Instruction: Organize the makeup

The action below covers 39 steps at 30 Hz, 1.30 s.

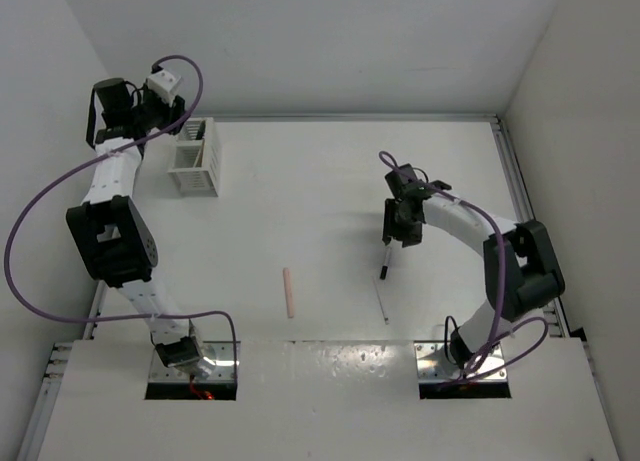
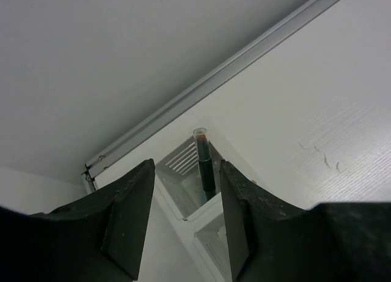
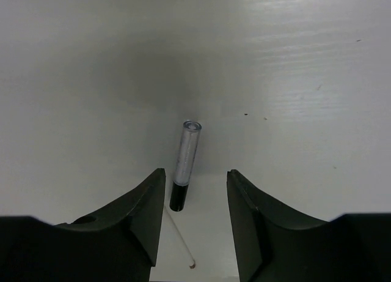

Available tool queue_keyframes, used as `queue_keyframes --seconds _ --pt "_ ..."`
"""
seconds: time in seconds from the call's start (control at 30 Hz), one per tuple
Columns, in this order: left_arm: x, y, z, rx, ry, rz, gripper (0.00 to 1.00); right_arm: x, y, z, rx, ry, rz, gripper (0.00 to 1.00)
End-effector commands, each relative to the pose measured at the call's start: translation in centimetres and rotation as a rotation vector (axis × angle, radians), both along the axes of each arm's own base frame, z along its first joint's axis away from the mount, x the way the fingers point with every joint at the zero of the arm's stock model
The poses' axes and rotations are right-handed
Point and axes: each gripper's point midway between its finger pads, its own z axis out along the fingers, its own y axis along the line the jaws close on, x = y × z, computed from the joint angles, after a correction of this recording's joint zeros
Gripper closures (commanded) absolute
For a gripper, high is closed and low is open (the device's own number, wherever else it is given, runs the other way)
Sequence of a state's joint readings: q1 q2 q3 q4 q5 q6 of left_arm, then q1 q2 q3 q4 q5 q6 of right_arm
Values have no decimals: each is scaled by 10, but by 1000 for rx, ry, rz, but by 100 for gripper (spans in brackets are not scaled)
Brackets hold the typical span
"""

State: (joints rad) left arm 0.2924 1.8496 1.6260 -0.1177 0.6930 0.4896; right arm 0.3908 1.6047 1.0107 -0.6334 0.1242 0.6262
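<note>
Three sticks of makeup lie loose on the white table point(image 1: 300, 181): one pink stick point(image 1: 289, 292) near the middle of the near half, and to its right one short black-and-white stick point(image 3: 185, 153) with one thin white stick point(image 3: 180, 236) just nearer the arm bases, their ends close together. A fourth, one black stick point(image 2: 205, 169) with a clear cap, stands leaning in the far compartment of the single white slatted box point(image 2: 177, 161) at the far left of the table; whether more sticks sit in there cannot be told. The right gripper point(image 3: 195, 173) hangs low over the short black-and-white stick, fingers parted either side of its black end, not clamped. The left gripper point(image 2: 186, 172) is above the box, jaws apart and holding nothing.
</note>
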Motion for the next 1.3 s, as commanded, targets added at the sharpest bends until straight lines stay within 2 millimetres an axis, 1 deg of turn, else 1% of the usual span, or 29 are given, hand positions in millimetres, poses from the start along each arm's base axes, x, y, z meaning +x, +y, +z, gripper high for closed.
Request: queue_keyframes --seconds 0.0,0.03,0.07,0.1,0.13,0.17,0.3,0.37,0.4,0.43,0.47,0.57,0.7,0.73,0.8,0.83,0.87,0.9,0.93,0.97,1.0,1.03,1.07,1.1,1.13,1.17,1.2,1.23,1.27 --pt "-15 -12 34 8 5 5 47 -7 13 -15 52 84 -31 55" --pt "-18 -18 37 6 15 -4 47 -7 13 -17 53 89 -30 55" --pt "-20 -19 34 2 29 -5 47 -8 13 -19 53 98 -31 56" --pt "-21 -25 31 9 38 -20 47 -10 15 -24 55 116 -22 56" --pt "-22 -25 33 8 43 -20 46 -11 15 -25 55 122 -23 56" --pt "-24 -32 29 10 58 -43 46 -13 14 -28 53 130 -20 56" --pt "-25 -42 29 16 63 -65 46 -20 15 -40 61 159 -9 57" --pt "-26 -42 28 14 72 -65 46 -25 14 -47 50 191 -6 63" --pt "-26 -49 28 15 72 -77 46 -26 12 -52 43 205 -10 64" --pt "-27 -49 25 19 80 -80 46 -28 12 -55 41 217 -1 67" --pt "-29 -56 24 14 88 -99 46 -28 13 -57 42 221 1 67" --pt "-31 -64 23 4 94 -128 46 -29 10 -63 30 237 7 69" --pt "-34 -73 21 -7 110 -155 45 -25 8 -64 32 228 13 82" --pt "-35 -73 22 -8 113 -155 45 -23 6 -63 33 218 22 89" --pt "-36 -83 19 -35 126 -189 45 -15 7 -57 34 192 63 100" --pt "-37 -90 20 -47 129 -206 45 -11 5 -54 25 180 106 100" --pt "-39 -93 22 -66 139 -211 45 4 11 -42 32 130 138 100" --pt "-43 -109 24 -75 144 -256 45 11 18 -32 64 95 181 100" --pt "-45 -117 20 -96 167 -278 45 20 22 -21 69 39 295 100" --pt "-49 -126 22 -115 177 -307 45 41 44 0 160 -59 360 100" --pt "-55 -140 30 -136 164 -376 45 49 51 11 173 -115 438 100" --pt "-57 -145 26 -155 179 -404 45 56 65 38 223 -211 517 100" --pt "-62 -156 28 -175 184 -446 45 76 83 62 291 -351 571 100" --pt "-67 -165 32 -188 186 -482 45 78 94 76 337 -411 616 100" --pt "-75 -179 36 -210 184 -551 46 82 100 100 370 -495 627 100" --pt "-80 -187 37 -216 186 -586 46 106 117 138 424 -682 659 100" --pt "-85 -194 37 -218 188 -619 46 108 127 158 468 -751 686 100" --pt "-92 -207 39 -232 188 -670 45 120 133 179 494 -843 701 100" --pt "-95 -213 35 -243 207 -690 42 122 145 191 567 -870 709 100"
